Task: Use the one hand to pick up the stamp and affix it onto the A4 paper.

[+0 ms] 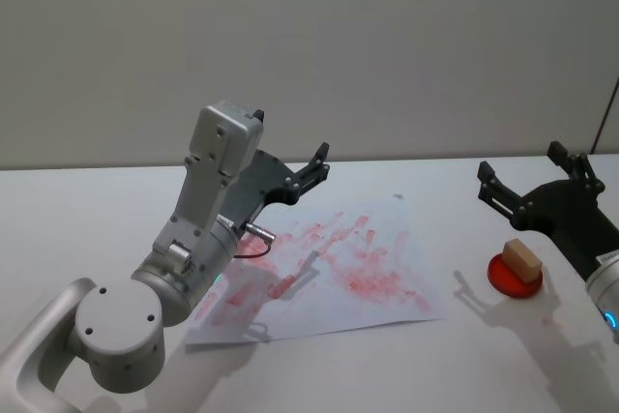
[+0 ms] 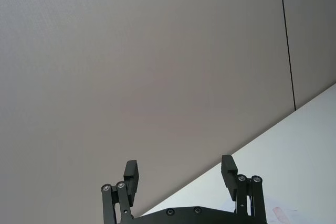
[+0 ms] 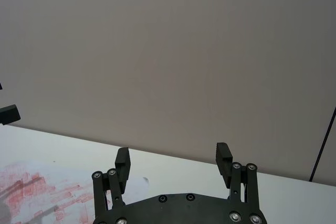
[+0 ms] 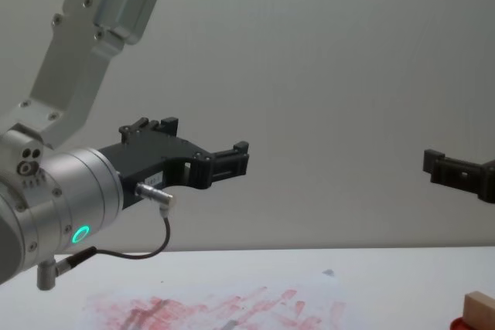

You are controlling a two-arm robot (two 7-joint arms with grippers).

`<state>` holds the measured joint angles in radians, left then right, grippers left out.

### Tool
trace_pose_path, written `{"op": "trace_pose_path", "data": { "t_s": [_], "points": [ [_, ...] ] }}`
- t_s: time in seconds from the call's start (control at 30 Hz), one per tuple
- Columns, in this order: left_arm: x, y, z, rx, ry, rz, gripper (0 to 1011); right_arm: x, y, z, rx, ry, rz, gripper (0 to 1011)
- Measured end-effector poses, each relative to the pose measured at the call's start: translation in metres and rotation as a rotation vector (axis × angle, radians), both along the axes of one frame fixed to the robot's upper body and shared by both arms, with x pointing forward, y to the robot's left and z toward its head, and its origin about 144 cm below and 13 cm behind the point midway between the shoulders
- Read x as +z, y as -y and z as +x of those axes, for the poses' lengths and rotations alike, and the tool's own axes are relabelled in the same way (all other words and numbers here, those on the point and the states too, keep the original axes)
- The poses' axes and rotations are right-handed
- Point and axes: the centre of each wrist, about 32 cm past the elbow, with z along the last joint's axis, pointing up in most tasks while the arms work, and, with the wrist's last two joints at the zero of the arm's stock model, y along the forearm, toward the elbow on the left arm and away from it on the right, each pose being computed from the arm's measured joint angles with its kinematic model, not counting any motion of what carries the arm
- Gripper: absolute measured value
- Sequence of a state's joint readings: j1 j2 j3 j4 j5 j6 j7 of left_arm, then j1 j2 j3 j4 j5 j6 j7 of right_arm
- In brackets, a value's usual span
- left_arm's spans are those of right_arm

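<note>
Your left gripper (image 2: 179,169), big and close, hangs open in the air. Its arm (image 1: 198,239) hides one corner of the A4 paper (image 1: 377,268) on the table (image 1: 87,210). Your right gripper (image 1: 519,162) hovers open near the stamp (image 1: 520,258), not touching it. That stamp sits right of the paper, apart.

Stamp (image 4: 481,308) partly beyond chest view's corner

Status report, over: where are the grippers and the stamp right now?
Left gripper open, raised over the A4 paper. Right gripper open, raised near the stamp. Stamp untouched on the table, right of the paper.
</note>
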<state>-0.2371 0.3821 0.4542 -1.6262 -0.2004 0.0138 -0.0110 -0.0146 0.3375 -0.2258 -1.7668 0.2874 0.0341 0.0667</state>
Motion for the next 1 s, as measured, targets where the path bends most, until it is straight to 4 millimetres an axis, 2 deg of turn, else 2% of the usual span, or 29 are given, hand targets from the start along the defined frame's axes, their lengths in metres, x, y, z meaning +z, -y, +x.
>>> {"op": "trace_pose_path", "data": {
  "t_s": [1.0],
  "points": [
    [0.0, 0.0, 0.0, 0.0, 0.0, 0.0, 1001, 0.0, 0.0, 0.0, 0.0, 0.0, 0.0, 1001]
  ]
}}
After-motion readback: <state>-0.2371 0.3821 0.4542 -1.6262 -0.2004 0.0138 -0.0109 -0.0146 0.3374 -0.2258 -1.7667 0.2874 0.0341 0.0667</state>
